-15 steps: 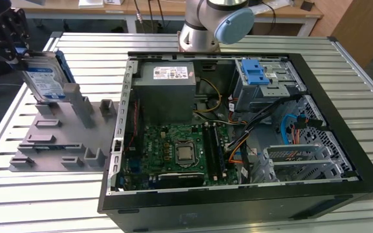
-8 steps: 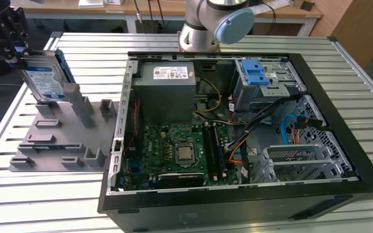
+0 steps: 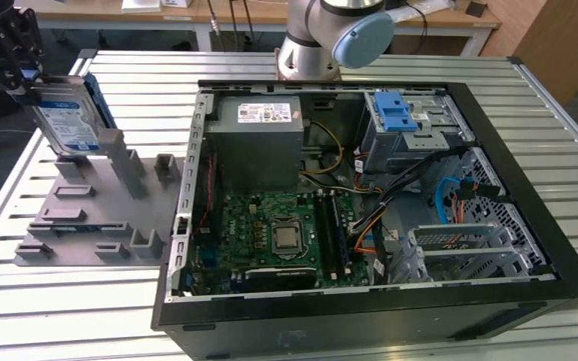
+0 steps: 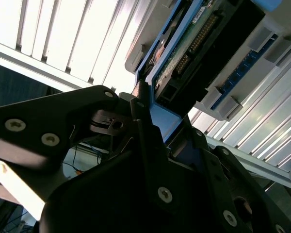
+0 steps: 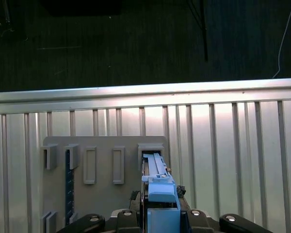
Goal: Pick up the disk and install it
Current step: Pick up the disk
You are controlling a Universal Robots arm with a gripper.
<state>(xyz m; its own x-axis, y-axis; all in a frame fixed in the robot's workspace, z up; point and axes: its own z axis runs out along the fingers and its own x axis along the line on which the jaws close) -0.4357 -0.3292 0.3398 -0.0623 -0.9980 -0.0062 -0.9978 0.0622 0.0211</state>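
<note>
The flat silver hard drive with the blue-and-white label and blue plastic rails, the disk (image 3: pixel 68 119), is standing on edge at the far end of the grey moulded fixture plate (image 3: pixel 78 218), towards the exterior view's left. Its lower edge is sitting at or just above the upright posts of its slot; I cannot tell whether it is clear of them. The black gripper (image 3: pixel 26 75) is gripping the disk from above. In the second wrist view its fingers (image 4: pixel 143 131) are closing narrowly on the blue rail at the disk's upper end.

The plate is lying on the slatted aluminium table (image 3: pixel 58 301), just beside the open black computer case (image 3: pixel 530 301). Inside the case, the grey metal drive cage with the blue latch (image 3: pixel 409 124) is sitting well apart from the disk.

By my reading the grasp is made, while the carry over to the case and the installation remain undone.
</note>
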